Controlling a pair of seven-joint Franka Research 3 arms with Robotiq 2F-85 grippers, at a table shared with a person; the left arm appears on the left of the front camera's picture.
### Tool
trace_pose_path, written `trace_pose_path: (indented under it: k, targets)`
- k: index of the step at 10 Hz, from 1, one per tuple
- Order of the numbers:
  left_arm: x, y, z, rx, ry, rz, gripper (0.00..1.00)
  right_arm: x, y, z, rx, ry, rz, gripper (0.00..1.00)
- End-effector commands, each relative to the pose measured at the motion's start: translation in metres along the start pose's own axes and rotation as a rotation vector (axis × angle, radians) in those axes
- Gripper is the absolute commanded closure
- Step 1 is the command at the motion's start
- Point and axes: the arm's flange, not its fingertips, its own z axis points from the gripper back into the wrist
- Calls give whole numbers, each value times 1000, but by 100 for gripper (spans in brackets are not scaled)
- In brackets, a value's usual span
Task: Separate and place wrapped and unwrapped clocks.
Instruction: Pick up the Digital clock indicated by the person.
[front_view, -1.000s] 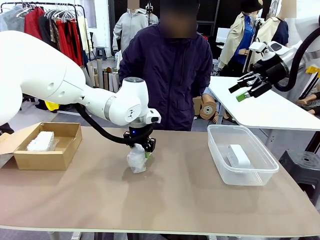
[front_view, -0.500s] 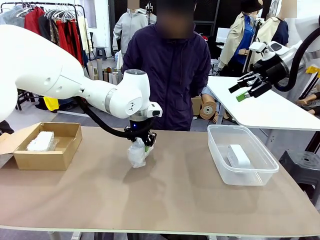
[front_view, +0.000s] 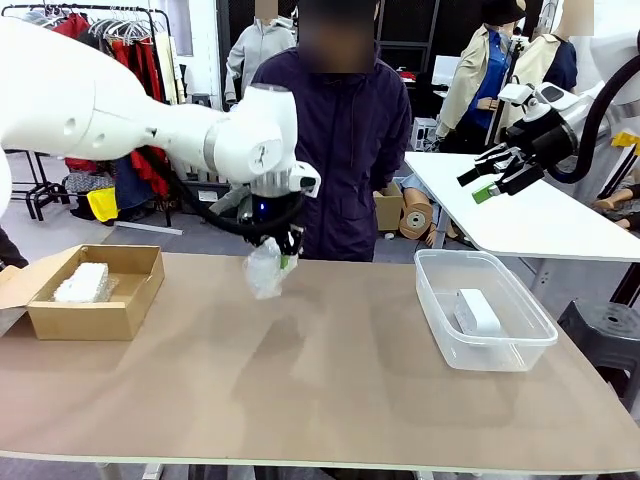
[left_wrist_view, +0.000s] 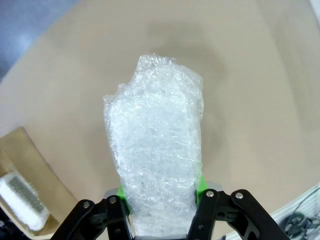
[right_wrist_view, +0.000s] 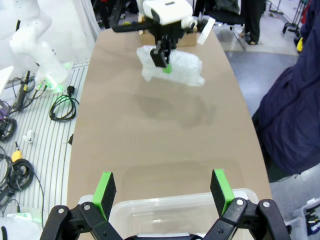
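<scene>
Above the table (front_view: 350, 400), the left gripper (front_view: 285, 261) is pinching the last wrapped clock (front_view: 262, 273), box (front_view: 100, 320) and tub (front_view: 522, 350) each holding one.

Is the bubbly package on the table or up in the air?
In the air: the left gripper holds the wrapped clock clear above the table.

1. Oblong bundle in whitish translucent bubble wrap (front_view: 264, 272): hangs tilted in the air above the tan tabletop (front_view: 330, 390), its upper end pinched in the left gripper (front_view: 286, 260).
2. Second whitish bubble-wrapped bundle (front_view: 82, 283): lies flat inside the open brown cardboard box (front_view: 100, 322).
3. Bare white rounded-rectangular plastic clock (front_view: 476, 311): lies in the clear plastic tub (front_view: 480, 357).
</scene>
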Motion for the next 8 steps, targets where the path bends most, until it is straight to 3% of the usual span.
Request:
trace_pose_path:
  k: [1,5,8]
  targets:
    - [35,4,38,23,5,-3,100,2,1,1,-2,0,6,0]
    - [75,1,120,77,-59,-33,100,2,1,1,-2,0,6,0]
    - [74,-13,164,111,-90,-46,100,2,1,1,-2,0,6,0]
